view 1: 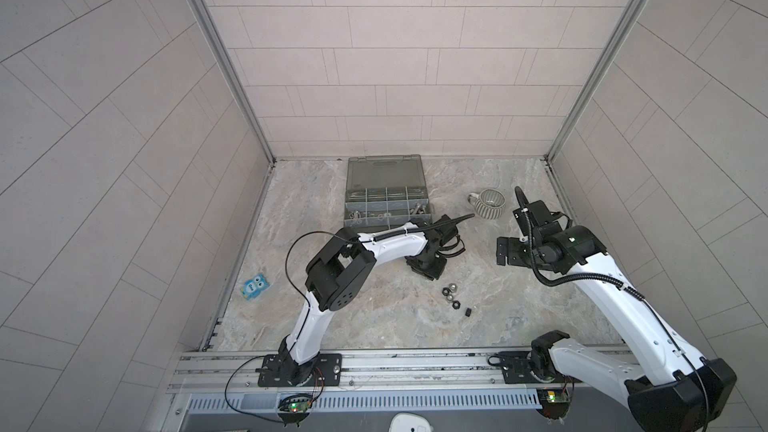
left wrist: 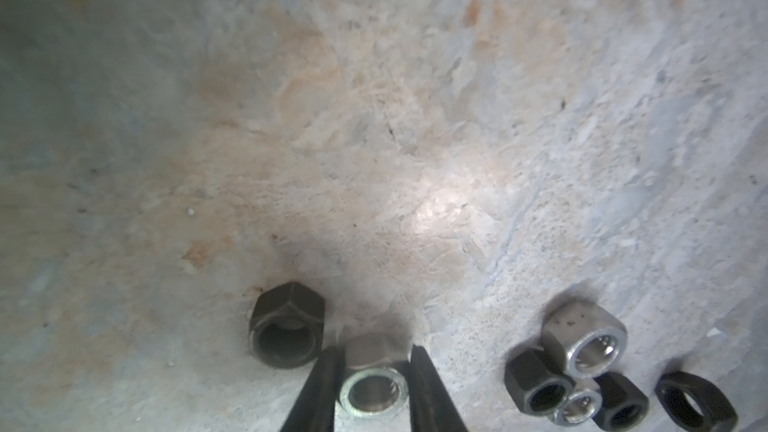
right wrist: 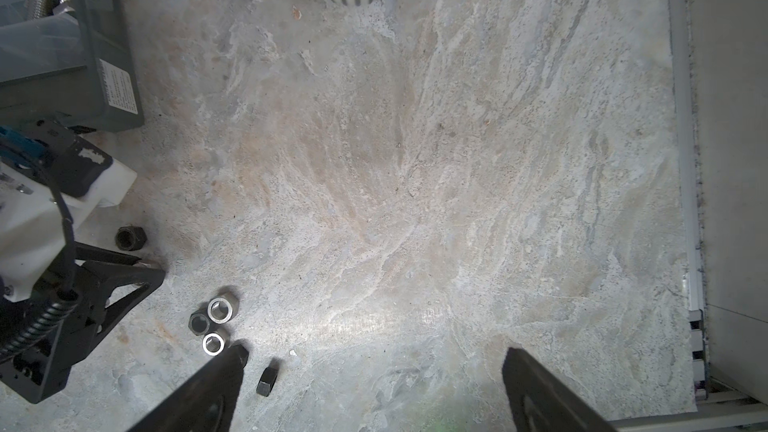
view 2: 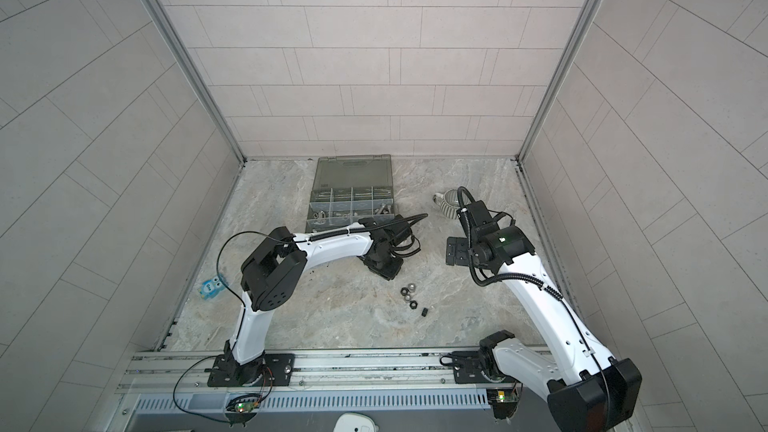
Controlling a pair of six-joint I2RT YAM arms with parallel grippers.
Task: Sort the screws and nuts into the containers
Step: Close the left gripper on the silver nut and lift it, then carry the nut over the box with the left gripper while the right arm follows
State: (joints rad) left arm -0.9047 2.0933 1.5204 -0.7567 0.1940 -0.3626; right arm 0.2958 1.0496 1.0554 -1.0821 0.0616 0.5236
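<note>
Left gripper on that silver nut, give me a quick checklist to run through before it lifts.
1. Silver nut between the fingers of the left gripper: ok, one finger on each side.
2. Only one nut in the grip: ok, the black nut lies just outside the fingers.
3. Nut cluster clear of the fingers: ok, apart.
4. Grip firm enough to lift: cannot tell.
5. Organizer case lid open: ok.
6. Right gripper out of the way: ok, open, well apart from the left gripper.
</note>
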